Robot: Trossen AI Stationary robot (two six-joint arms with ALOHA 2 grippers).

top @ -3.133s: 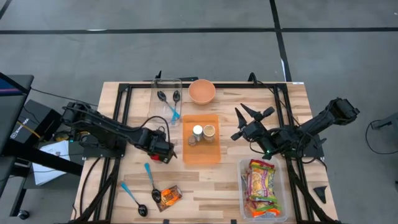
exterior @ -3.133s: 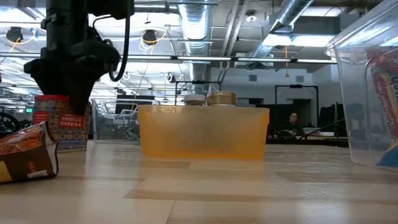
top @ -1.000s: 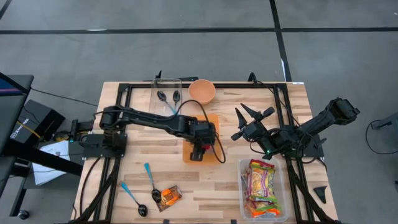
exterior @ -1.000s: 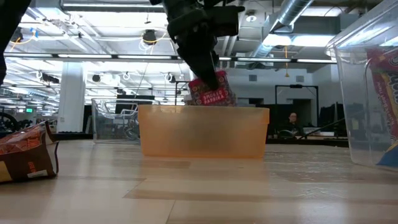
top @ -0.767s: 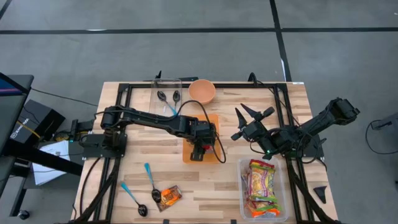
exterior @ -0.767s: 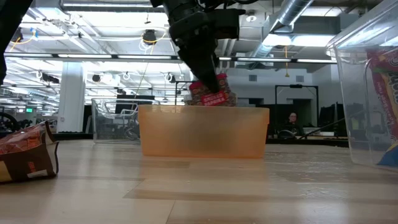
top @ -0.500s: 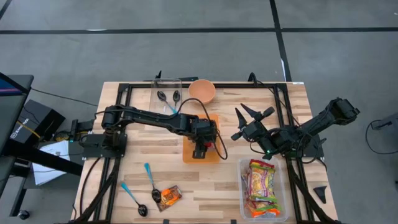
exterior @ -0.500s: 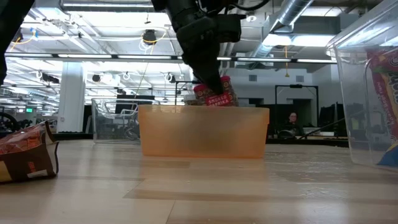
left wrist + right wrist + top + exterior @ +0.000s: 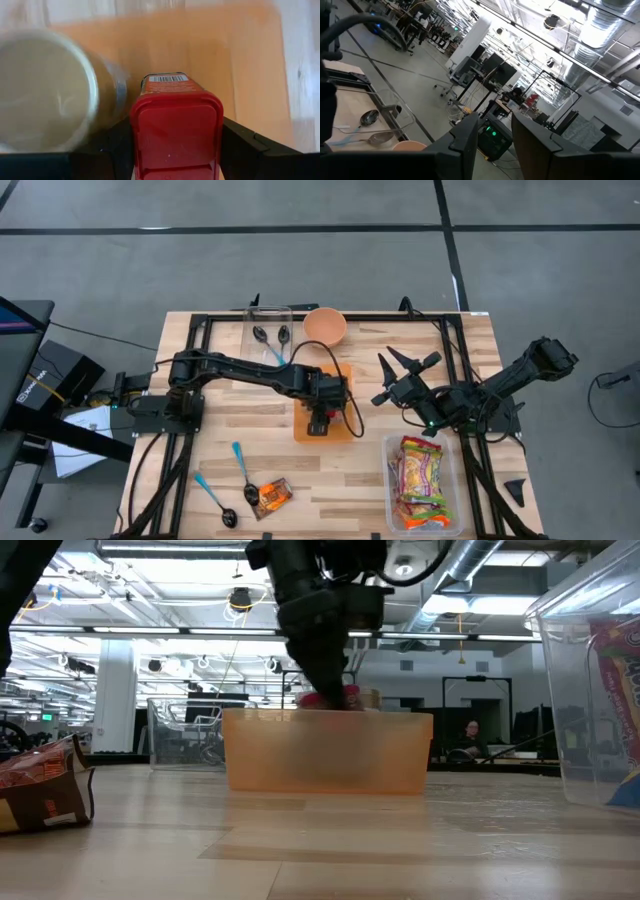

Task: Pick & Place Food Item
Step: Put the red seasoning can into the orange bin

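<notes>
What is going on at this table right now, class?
The left pincer holds a red-lidded spice tin and has it low inside the orange tray, beside a pale-lidded jar. The tin is not yet let go. The right pincer waits to the tray's right, raised off the table and holding nothing.

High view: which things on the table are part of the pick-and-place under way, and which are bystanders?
In play:
- red spice tin, held by the left gripper
- orange bin

Lying about:
- jar already in the bin
- spoons
- bowl
- snack packet
- clear tub of packets
- right gripper, parked
</notes>
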